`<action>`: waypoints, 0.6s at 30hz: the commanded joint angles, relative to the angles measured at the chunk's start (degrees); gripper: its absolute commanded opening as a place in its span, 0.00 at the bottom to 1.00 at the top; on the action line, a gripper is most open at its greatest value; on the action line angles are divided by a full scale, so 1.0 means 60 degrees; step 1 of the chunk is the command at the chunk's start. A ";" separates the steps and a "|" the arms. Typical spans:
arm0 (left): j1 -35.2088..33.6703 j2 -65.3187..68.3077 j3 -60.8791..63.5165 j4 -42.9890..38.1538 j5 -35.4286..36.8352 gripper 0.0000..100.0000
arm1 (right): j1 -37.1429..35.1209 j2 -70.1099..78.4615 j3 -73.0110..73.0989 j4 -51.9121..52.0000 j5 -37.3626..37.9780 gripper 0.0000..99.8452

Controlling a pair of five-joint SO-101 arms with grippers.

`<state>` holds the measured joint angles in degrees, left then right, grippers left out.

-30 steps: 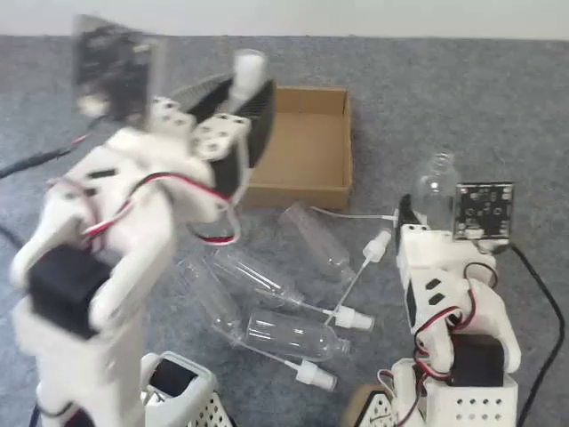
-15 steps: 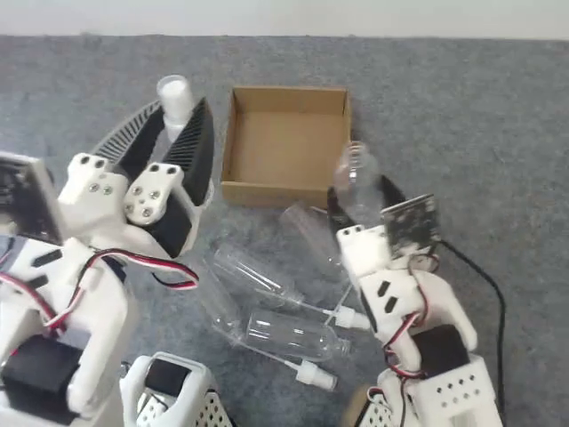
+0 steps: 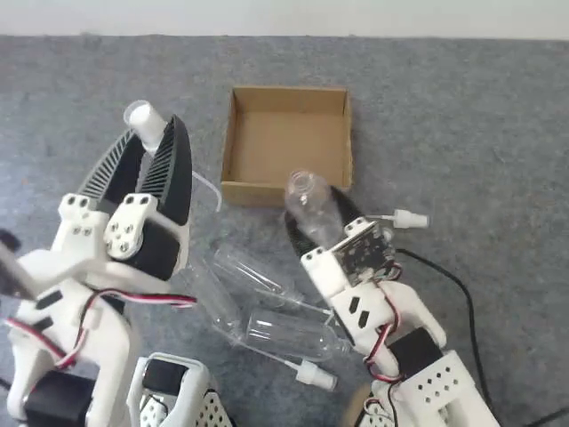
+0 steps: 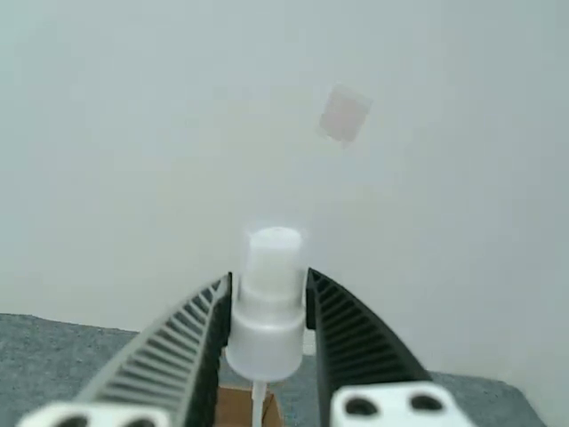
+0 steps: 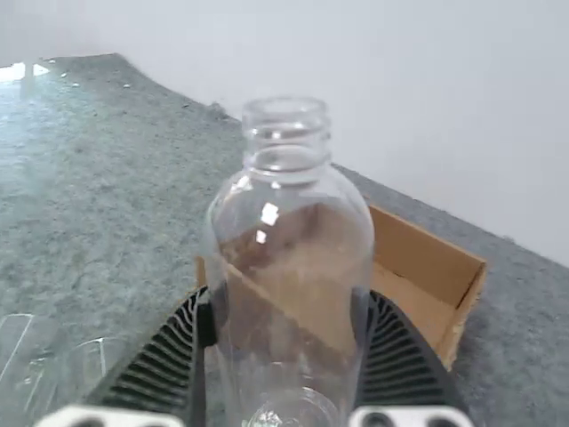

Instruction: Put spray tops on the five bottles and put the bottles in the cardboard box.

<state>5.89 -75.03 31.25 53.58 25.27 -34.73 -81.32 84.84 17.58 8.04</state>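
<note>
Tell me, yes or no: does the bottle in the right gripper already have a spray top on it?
No: the bottle in the right gripper shows a bare, open threaded neck, no top fitted.

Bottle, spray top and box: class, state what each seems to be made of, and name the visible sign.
The bottle looks like clear, glossy plastic: what lies behind shows through it and highlights sit on its shoulder; glass cannot be ruled out. The spray top seems white opaque plastic, smooth, with a moulded collar. The box is brown matte cardboard with thin folded walls.
</note>
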 commanded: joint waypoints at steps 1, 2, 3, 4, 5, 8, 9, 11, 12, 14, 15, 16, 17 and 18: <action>-0.0044 -0.0747 0.0374 -0.0645 0.0308 0.01 | -0.0711 -0.0095 0.0234 -0.0667 0.0147 0.07; -0.0044 -0.0894 0.0505 -0.0703 0.0322 0.01 | -0.0828 -0.0095 0.0366 -0.0857 0.0147 0.07; -0.0029 -0.1070 0.0593 -0.0733 0.0352 0.01 | -0.0960 -0.0095 0.0513 -0.1033 0.0147 0.07; -0.0029 -0.1231 0.0667 -0.0733 0.0498 0.01 | -0.1092 -0.0095 0.0659 -0.1179 0.0161 0.07; -0.0029 -0.1392 0.0740 -0.0733 0.0630 0.01 | -0.1253 -0.0095 0.0777 -0.1297 0.0176 0.07; 0.0029 -0.1817 0.0872 -0.0733 0.0762 0.01 | -0.1590 -0.0095 0.0996 -0.1443 0.0220 0.07; 0.0029 -0.1919 0.0872 -0.0733 0.0777 0.01 | -0.1663 -0.0095 0.1011 -0.1429 0.0220 0.07; 0.0044 -0.2066 0.0857 -0.0733 0.0777 0.01 | -0.1810 -0.0081 0.1055 -0.1429 0.0190 0.07; 0.0044 -0.2125 0.0857 -0.0733 0.0777 0.01 | -0.1912 -0.0081 0.1055 -0.1414 0.0176 0.07; 0.0059 -0.2168 0.0857 -0.0733 0.0777 0.01 | -0.2132 -0.0081 0.1070 -0.1370 0.0161 0.07; 0.0088 -0.2168 0.0872 -0.0718 0.0791 0.01 | -0.2234 -0.0081 0.1070 -0.1370 0.0161 0.07; 0.0264 -0.2168 0.0872 -0.0689 0.0791 0.01 | -0.2308 -0.0081 0.1070 -0.1370 0.0161 0.07; 0.0484 -0.2168 0.0901 -0.0674 0.0777 0.01 | -0.2352 -0.0081 0.1070 -0.1370 0.0161 0.07; 0.0733 -0.2227 0.1018 -0.0703 0.0747 0.01 | -0.2366 -0.0081 0.1070 -0.1399 0.0161 0.07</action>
<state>6.59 -87.96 36.70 50.86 29.41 -47.65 -81.32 91.52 10.73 8.48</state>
